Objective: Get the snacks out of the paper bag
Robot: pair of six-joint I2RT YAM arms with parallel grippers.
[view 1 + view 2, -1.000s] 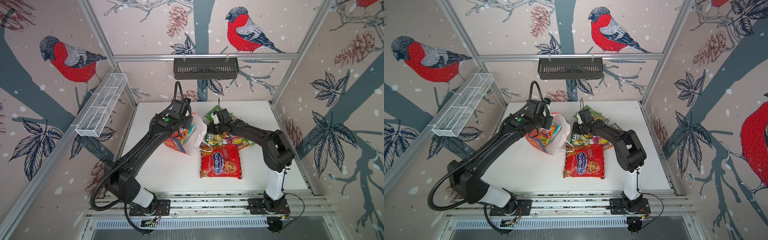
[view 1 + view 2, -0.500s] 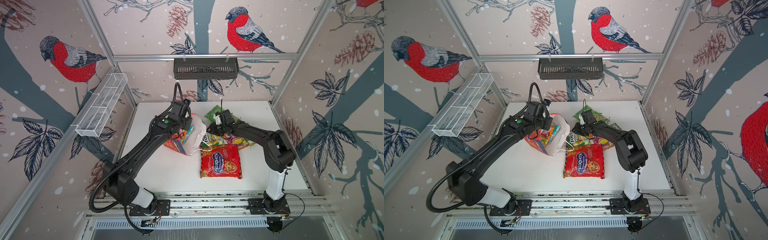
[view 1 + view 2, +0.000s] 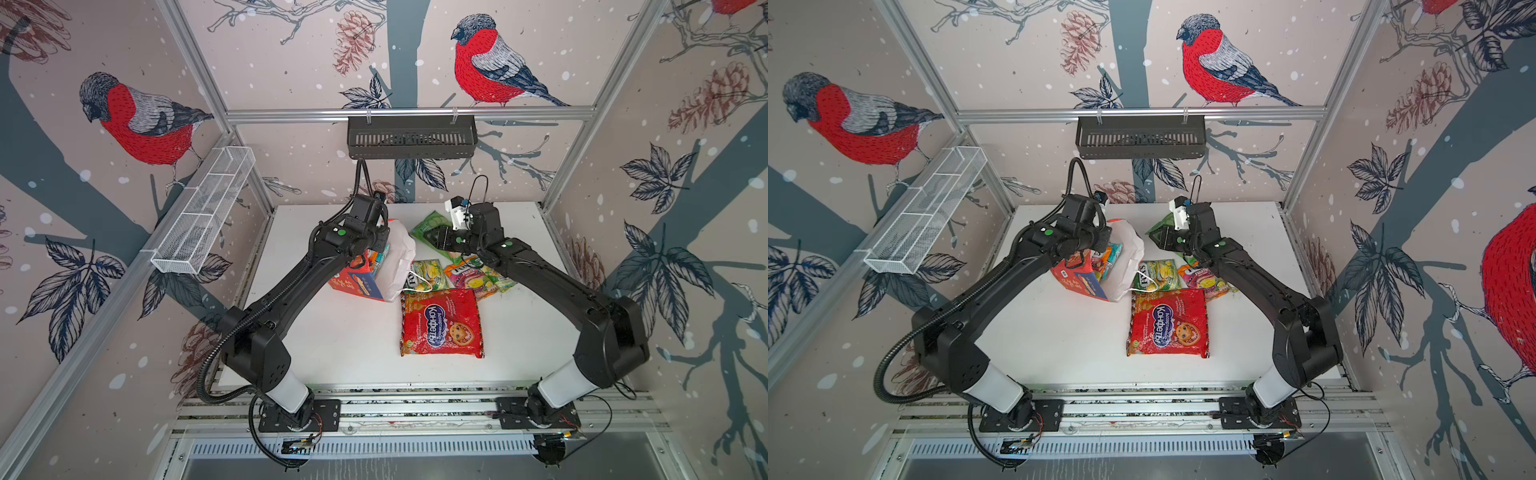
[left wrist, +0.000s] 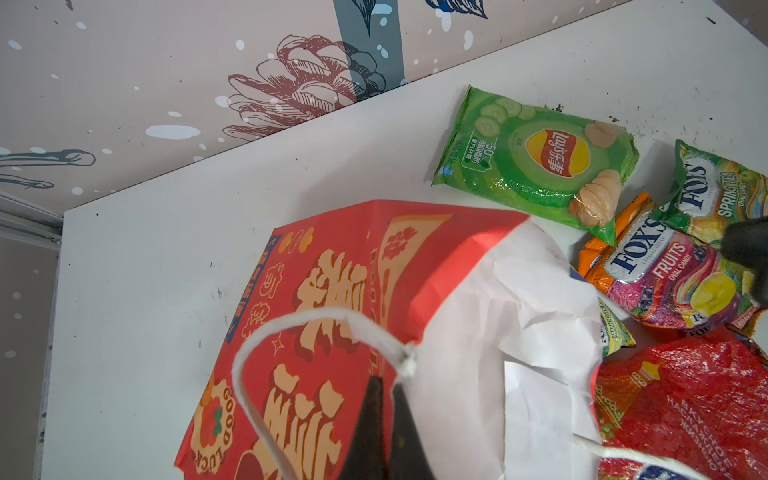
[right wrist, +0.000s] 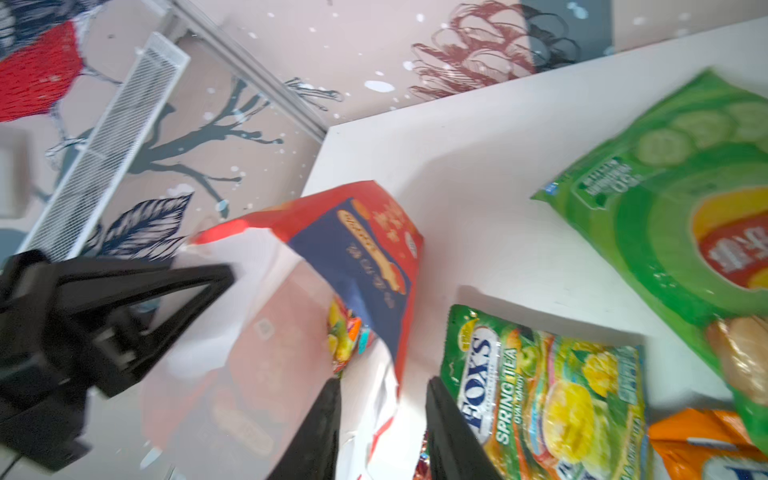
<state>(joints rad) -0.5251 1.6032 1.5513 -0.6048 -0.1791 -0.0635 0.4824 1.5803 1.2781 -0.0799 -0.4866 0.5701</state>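
Observation:
The paper bag (image 3: 358, 281) lies on its side, its white-lined mouth (image 4: 519, 316) facing the snacks on the table. My left gripper (image 4: 386, 384) is shut on the bag's upper rim beside a white cord handle (image 4: 249, 374). A colourful pack (image 5: 345, 332) shows inside the bag. My right gripper (image 5: 382, 384) is open and empty just outside the mouth. Out on the table lie the large red packet (image 3: 440, 324), the green chip bag (image 4: 536, 162), a Fox's Spring Tea pack (image 5: 548, 395) and a Fox's Fruits pack (image 4: 665, 282).
A white wire basket (image 3: 203, 224) hangs on the left wall and a black basket (image 3: 411, 137) on the back rail. The white table (image 3: 332, 340) is walled on three sides. Both arms meet over the table's far middle.
My right gripper's jaws have opened and it has risen well up, away from the Fox's packs. The left gripper keeps its hold on the bag.

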